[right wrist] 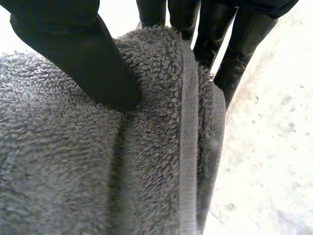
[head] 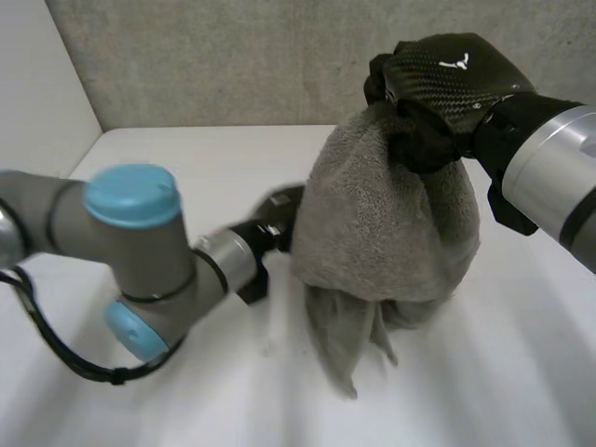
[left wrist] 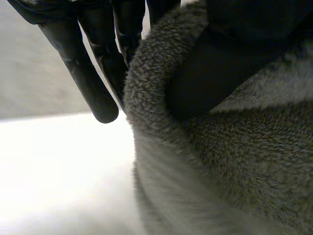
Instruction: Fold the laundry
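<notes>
Left hand pinching the grey towel at its side between thumb and straight fingers; towel hanging bunched over the worktop; right hand clamping its top hem. Risk: bunched cloth slipping from either pinch, spoiling the fold

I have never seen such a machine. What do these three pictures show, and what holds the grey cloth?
It is a robot with two arms at a white table. The wide picture looks down from between the arms; the other two come from cameras on the wrists. Each arm ends in a black hand. The right hand pinches a grey towel at its top and holds it up. The left hand pinches the towel's side, thumb in front, fingers behind.
</notes>
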You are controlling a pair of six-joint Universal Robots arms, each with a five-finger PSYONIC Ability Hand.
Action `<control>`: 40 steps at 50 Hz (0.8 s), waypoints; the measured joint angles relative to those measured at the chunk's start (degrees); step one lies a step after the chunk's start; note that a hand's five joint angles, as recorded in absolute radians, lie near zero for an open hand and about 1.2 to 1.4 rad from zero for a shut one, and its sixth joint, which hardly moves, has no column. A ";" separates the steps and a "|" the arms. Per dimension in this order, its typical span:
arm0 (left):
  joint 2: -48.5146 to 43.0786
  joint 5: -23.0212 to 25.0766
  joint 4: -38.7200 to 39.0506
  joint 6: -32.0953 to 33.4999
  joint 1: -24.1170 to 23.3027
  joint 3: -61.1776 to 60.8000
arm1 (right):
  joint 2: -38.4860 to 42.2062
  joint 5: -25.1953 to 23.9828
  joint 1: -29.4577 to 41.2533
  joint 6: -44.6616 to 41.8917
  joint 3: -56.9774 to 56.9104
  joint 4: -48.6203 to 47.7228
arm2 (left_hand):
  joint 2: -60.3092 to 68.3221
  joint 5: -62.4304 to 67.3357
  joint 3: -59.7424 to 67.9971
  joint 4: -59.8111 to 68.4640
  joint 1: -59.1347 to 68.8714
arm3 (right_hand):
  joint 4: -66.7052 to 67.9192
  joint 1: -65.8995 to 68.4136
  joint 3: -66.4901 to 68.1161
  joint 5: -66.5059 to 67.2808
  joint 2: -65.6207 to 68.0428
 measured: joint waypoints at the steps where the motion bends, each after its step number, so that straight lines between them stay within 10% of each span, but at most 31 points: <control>1: 1.07 -1.49 -0.01 0.10 0.64 -0.23 | 0.69 0.01 -0.40 -0.35 -0.07 -0.07 | 0.54 0.42 0.57 0.54 0.37 | 0.00 0.00 0.00 0.00 0.00; 13: 16.20 -12.70 -2.75 7.92 7.40 -7.69 | 10.81 0.09 -3.00 -2.51 -3.62 1.43 | 2.40 2.25 2.38 2.44 1.52 | 0.00 0.00 0.00 0.04 0.00; 28: 24.16 -17.14 -5.94 36.67 3.25 -27.12 | 23.15 -0.19 -1.44 -14.29 -7.02 19.45 | 2.45 2.27 2.52 2.58 1.52 | 0.00 0.00 0.00 0.31 0.00; 40: 12.76 -23.21 3.43 42.99 2.60 2.52 | 23.28 6.35 -0.66 -16.43 -14.76 -19.19 | 2.47 2.27 2.61 2.62 1.52 | 0.00 0.00 0.00 0.36 0.00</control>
